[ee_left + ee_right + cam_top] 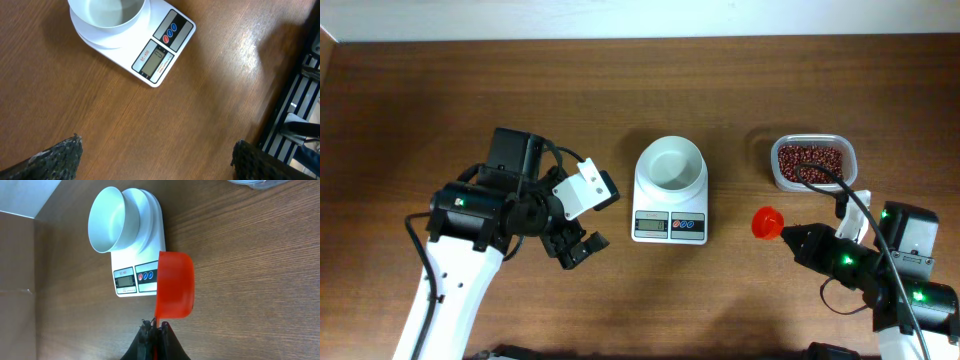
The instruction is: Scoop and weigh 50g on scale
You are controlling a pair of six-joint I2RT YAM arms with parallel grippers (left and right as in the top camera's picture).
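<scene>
1 scale (670,193), 1 red scoop (767,222), 1 clear tub (812,162) of beans (809,163).

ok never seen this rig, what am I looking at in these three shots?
Two robot arms at a wooden table. The last picture looks down from above; the other two come from cameras on each wrist. In the middle stands a white scale carrying an empty bowl. A clear tub of red-brown beans sits at the right. The right gripper is shut on a red scoop, which looks empty. The left gripper is open, holding nothing, left of the scale.
</scene>
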